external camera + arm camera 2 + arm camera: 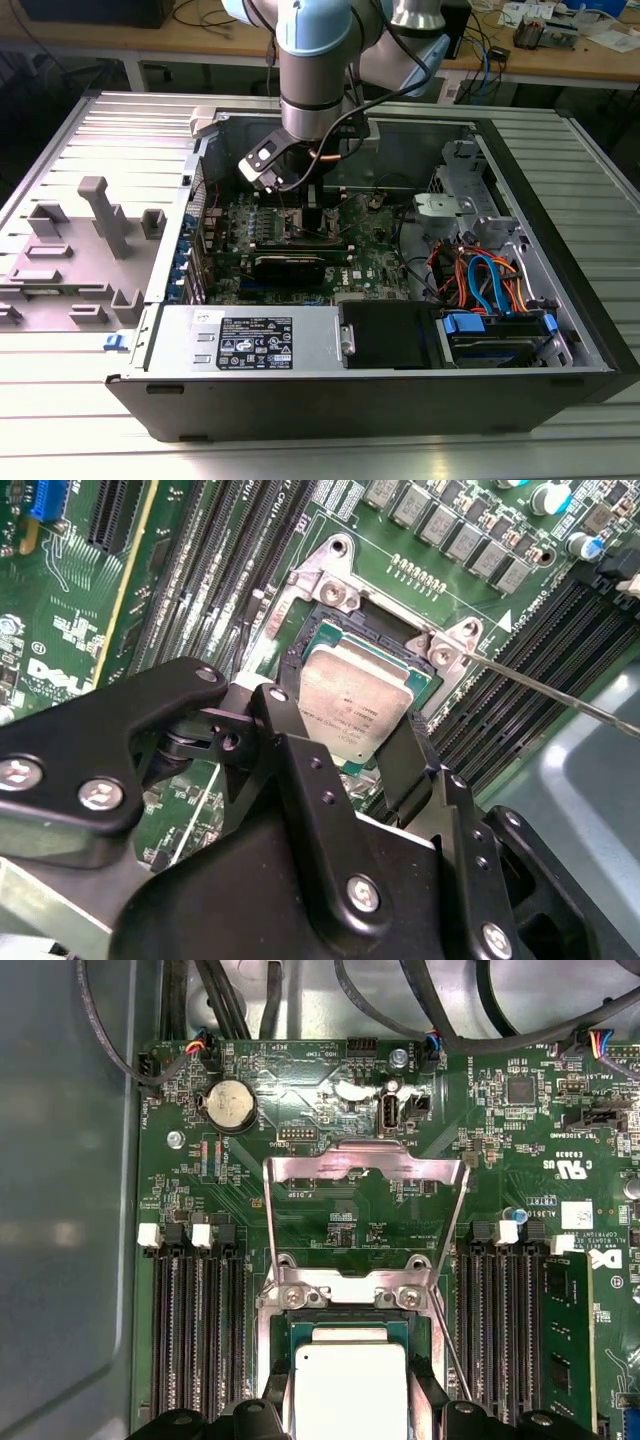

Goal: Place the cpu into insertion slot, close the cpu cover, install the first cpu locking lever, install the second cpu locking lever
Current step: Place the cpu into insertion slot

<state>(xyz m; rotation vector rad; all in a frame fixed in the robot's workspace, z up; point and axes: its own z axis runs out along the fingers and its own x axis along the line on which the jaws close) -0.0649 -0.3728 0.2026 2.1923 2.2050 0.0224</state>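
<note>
Black two-fingered gripper [338, 730], half open, pinches the small silvery-grey square cpu [355, 695] at the silver-rimmed insertion slot [335, 620]. The thin silvery cpu cover [365, 1163] stands open. In the exterior view, the gripper is at eleven o'clock from the black drive box [385, 335].

Ribbed grey metal table [60, 400], cluttered wooden bench [590, 62] behind

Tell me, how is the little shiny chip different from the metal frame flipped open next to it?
The cpu is a solid plate; the cpu cover is a thin frame with a big window showing green board through it. The cpu lies flat in the insertion slot; the cpu cover is swung open, off the slot. Both are silvery metal and squarish.
</note>
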